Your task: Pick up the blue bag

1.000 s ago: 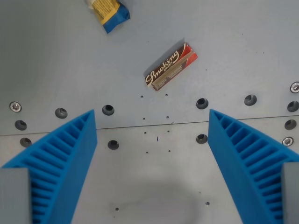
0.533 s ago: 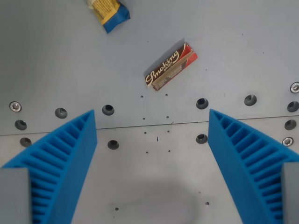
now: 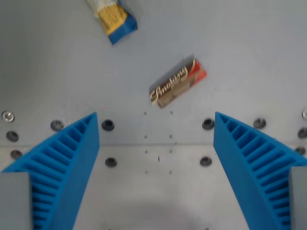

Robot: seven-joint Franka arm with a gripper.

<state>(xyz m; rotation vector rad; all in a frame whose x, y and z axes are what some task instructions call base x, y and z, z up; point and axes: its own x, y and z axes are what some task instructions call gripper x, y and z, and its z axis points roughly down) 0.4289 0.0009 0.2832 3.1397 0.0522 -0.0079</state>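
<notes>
The blue bag (image 3: 115, 19), blue with a yellow printed panel, lies on the grey table at the top of the wrist view, left of centre and partly cut off by the upper edge. My gripper (image 3: 156, 143) hangs above the table well below the bag, open, with nothing between its two blue ribbed fingers (image 3: 62, 163). The bag sits far ahead of the fingertips and slightly toward the wrist view's left.
A brown and red Smoking paper packet (image 3: 177, 84) lies tilted on the table between the bag and my gripper. Rows of bolt holes (image 3: 107, 125) and a seam cross the metal table (image 3: 249, 52) near the fingertips.
The whole scene has shifted downward and turned slightly blurry, so the camera has moved toward the bag. The bag and packet have not moved on the table. The fingers stay open.
</notes>
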